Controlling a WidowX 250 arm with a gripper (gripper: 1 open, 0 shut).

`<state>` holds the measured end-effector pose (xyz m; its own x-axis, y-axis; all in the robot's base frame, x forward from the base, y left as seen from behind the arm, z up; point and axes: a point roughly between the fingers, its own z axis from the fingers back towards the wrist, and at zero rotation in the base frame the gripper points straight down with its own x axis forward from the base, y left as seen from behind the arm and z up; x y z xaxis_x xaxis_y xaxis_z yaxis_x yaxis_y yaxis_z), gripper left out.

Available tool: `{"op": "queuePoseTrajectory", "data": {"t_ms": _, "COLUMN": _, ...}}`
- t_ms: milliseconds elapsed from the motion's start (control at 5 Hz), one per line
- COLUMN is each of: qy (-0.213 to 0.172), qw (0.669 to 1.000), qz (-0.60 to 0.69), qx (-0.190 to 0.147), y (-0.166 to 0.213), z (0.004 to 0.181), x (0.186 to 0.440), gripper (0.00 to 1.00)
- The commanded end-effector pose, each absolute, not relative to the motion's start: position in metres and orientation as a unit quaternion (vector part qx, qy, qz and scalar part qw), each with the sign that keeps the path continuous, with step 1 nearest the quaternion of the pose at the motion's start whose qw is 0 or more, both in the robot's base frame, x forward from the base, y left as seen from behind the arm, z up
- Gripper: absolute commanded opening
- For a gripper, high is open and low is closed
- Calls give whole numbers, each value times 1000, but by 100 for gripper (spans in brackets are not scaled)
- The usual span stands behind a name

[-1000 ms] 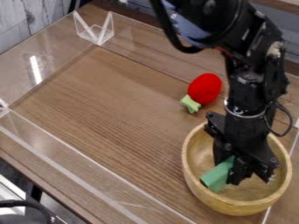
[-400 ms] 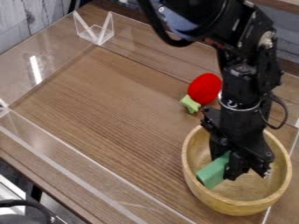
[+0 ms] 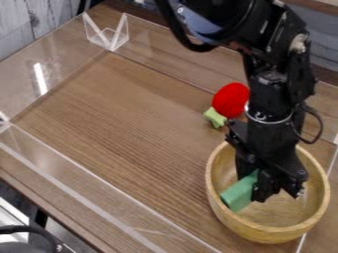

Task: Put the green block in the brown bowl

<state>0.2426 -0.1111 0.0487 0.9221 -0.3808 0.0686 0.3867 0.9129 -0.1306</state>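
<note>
A: Where's the flat light-green rectangular block (image 3: 240, 192) rn?
B: In the wide round light-brown wooden bowl (image 3: 279, 215), L part of it as pictured, tilted, lower end toward the near L side of the bowl. Upper end's hidden by the jaws (image 3: 251, 170).
A: And the jaws, spread or pinching?
B: Can't tell tbh. They're black, pointing down into the bowl, right at the block's upper end, but the tips are too dark to read. Grip on it or just touching, can't say.
A: Arm?
B: Black robot arm (image 3: 271, 94), comes in from the top of the pic, w/ cables looped alongside, covers the far rim of the bowl in part.
A: What else is on the counter (image 3: 126, 128)?
B: Round red thing (image 3: 231, 99) w/ a small pale-green stub (image 3: 214, 118), beyond the bowl, near the arm. Also a clear/white angular thing (image 3: 107, 33) up top L, well apart from the bowl.
</note>
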Motion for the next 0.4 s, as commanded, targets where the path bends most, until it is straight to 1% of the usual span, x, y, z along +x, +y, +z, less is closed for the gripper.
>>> {"op": "queuePoseTrajectory", "data": {"t_ms": 0, "qy": -35, "qw": 978, "qz": -189, "qx": -75, "y": -110, "z": 55, "x": 249, "gripper": 0}}
{"op": "queuePoseTrajectory", "data": {"t_ms": 200, "qy": -34, "qw": 979, "qz": -185, "qx": -76, "y": -109, "z": 54, "x": 250, "gripper": 0}}
